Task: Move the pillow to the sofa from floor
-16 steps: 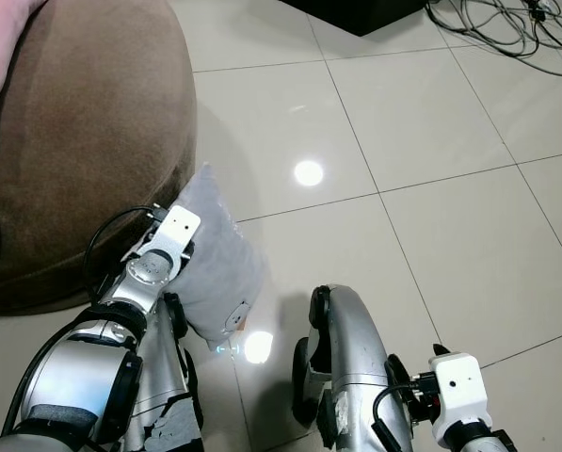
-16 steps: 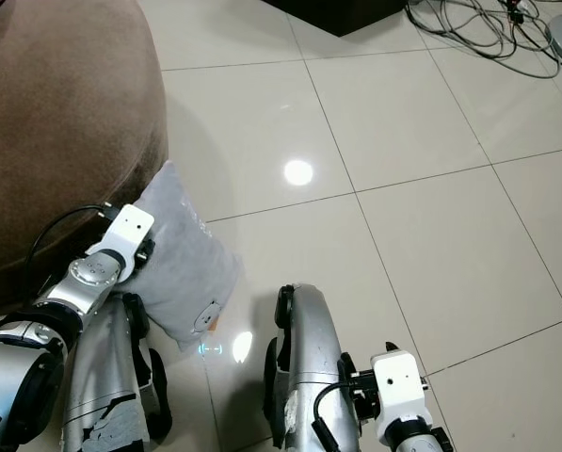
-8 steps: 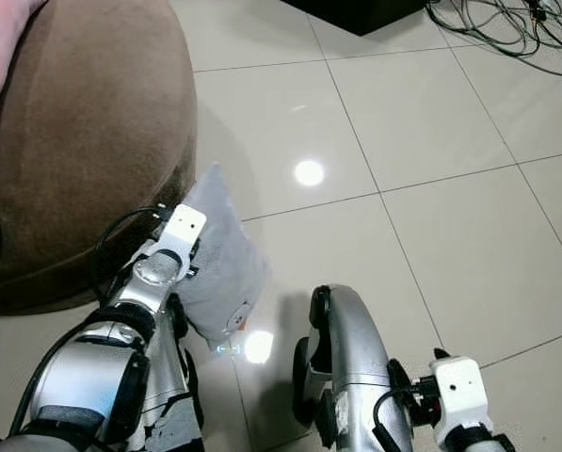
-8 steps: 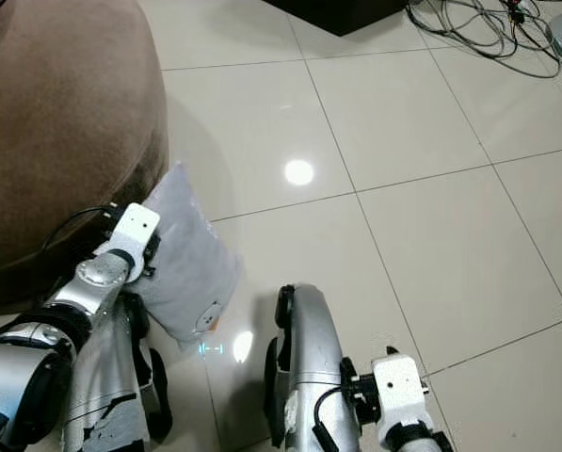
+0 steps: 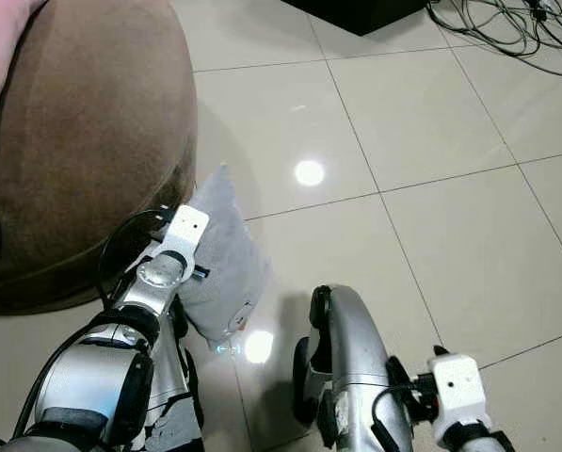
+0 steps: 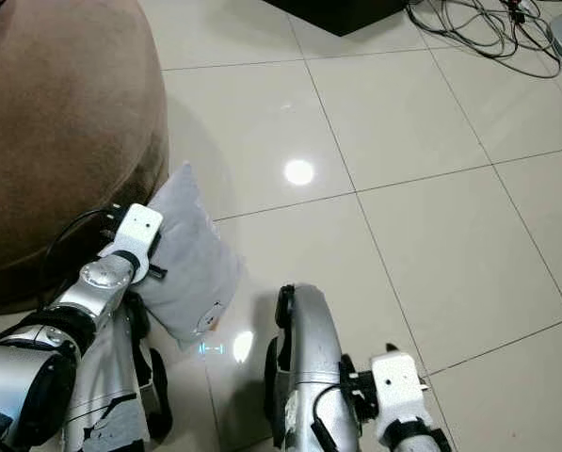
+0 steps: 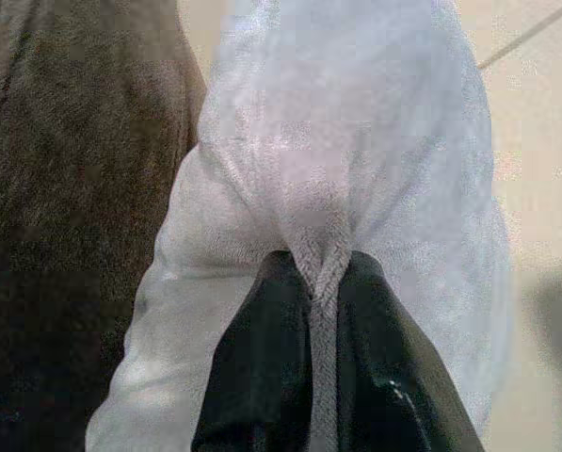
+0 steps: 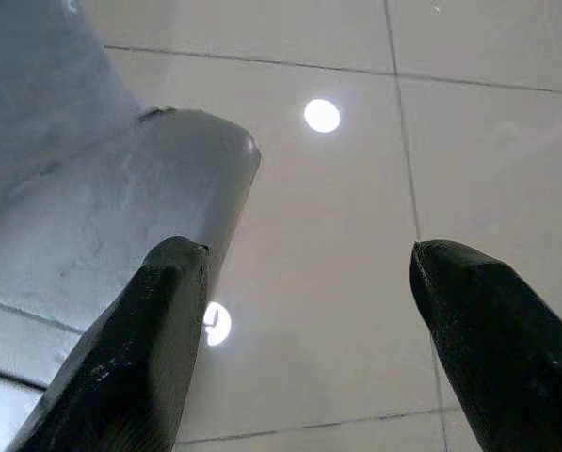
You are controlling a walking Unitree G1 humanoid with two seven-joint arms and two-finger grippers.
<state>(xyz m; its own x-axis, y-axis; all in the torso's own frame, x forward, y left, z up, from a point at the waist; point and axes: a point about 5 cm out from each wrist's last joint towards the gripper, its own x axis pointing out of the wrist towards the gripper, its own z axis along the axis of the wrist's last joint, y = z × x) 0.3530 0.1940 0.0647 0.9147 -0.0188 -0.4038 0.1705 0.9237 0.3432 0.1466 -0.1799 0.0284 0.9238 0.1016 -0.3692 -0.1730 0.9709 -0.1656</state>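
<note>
One thin fold of the grey pillow (image 7: 356, 169) is pinched by the left end effector (image 7: 323, 292), low beside the brown sofa (image 5: 83, 141). The fold could be slipped during lifting, or the cushion snagged on the sofa's edge. The right end effector (image 8: 299, 311) is held wide apart above the floor (image 5: 450, 188), empty.

Head stereo pair downward on shared floor (image 5: 431, 141); wrist cameras close along fingers.
</note>
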